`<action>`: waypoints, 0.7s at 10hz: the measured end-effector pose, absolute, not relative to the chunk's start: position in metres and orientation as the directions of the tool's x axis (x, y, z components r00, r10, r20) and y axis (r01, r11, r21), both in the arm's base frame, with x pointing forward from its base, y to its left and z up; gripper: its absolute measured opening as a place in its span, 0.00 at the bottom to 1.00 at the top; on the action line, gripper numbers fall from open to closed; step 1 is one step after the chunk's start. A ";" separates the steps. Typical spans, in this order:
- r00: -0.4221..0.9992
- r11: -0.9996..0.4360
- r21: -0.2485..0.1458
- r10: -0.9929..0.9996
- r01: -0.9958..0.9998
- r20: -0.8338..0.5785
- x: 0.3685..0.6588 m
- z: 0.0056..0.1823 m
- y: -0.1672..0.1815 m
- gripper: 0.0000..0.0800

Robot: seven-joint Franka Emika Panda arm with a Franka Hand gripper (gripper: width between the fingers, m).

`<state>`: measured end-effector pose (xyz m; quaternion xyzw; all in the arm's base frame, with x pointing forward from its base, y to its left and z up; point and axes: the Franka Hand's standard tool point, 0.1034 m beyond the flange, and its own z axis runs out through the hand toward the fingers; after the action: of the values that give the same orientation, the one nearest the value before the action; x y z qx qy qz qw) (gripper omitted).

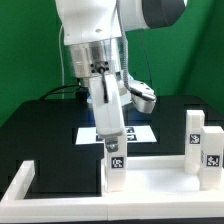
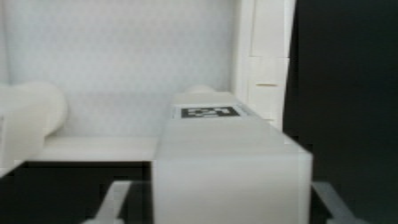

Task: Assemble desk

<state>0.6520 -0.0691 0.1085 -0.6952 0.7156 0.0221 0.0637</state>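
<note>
Black table [image 1: 45, 125] sitting before green backdrop. Claw [image 1: 110, 140] gripping white leg [image 1: 114, 160] upright over tabletop panel [image 1: 150, 185]. Risk: leg tilting, missing socket, or slipping under push. Two legs [image 1: 200, 140] standing close together.

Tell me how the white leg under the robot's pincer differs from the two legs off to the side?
The leg under the pincer stands by itself near a corner of the tabletop panel, with the pincer at its top. The two side legs stand close together on the exterior view's right, and nothing touches them. All three are upright, white, square and carry black-and-white tags.
</note>
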 end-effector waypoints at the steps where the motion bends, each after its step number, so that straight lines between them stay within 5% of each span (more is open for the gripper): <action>1: 0.072 -0.064 -0.072 -0.991 -0.995 -0.110 0.653 0.110 -0.068 0.47; 3: 0.479 -0.470 -0.148 -0.877 -0.870 -0.028 0.655 0.115 -0.056 0.78; 7: 0.839 -0.835 -0.125 -0.543 -0.535 0.030 0.643 0.106 -0.052 0.81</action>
<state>0.6429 -0.0520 0.1061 -0.9574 0.2815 -0.0322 0.0559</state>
